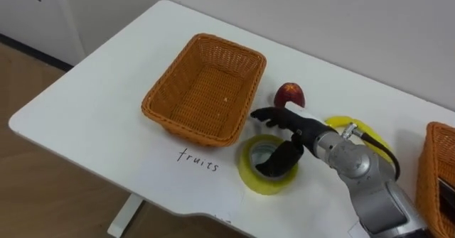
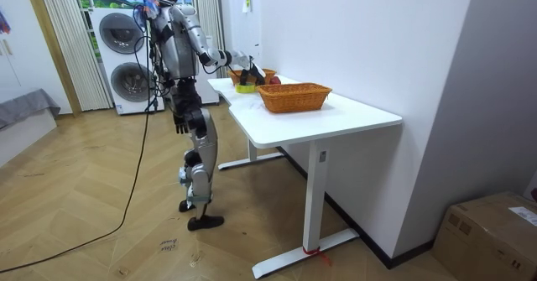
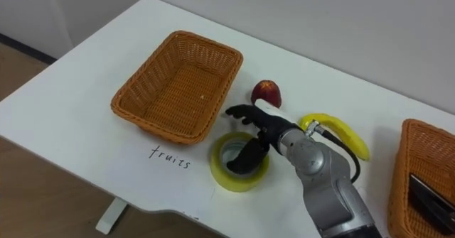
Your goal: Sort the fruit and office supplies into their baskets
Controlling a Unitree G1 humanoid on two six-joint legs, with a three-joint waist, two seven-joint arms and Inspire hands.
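Observation:
An empty wicker basket (image 1: 165, 104) stands on the white table (image 1: 85, 117), with a handwritten label in front of it. Right of the basket lie a red apple (image 1: 289, 94), a yellow banana (image 1: 347, 124) and a yellow tape roll (image 1: 250, 174). My right hand (image 1: 290, 128) hovers open over the tape roll. Its fingers stretch left toward the basket's near corner, just in front of the apple, and its thumb points down into the roll's hole. In the room view my left hand (image 2: 179, 123) hangs at my side.
A second wicker basket (image 3: 398, 188) sits at the table's right end with a dark flat item (image 3: 432, 194) inside. The wall runs close behind the table. The table's front edge is near the tape roll. I stand at the table's long side.

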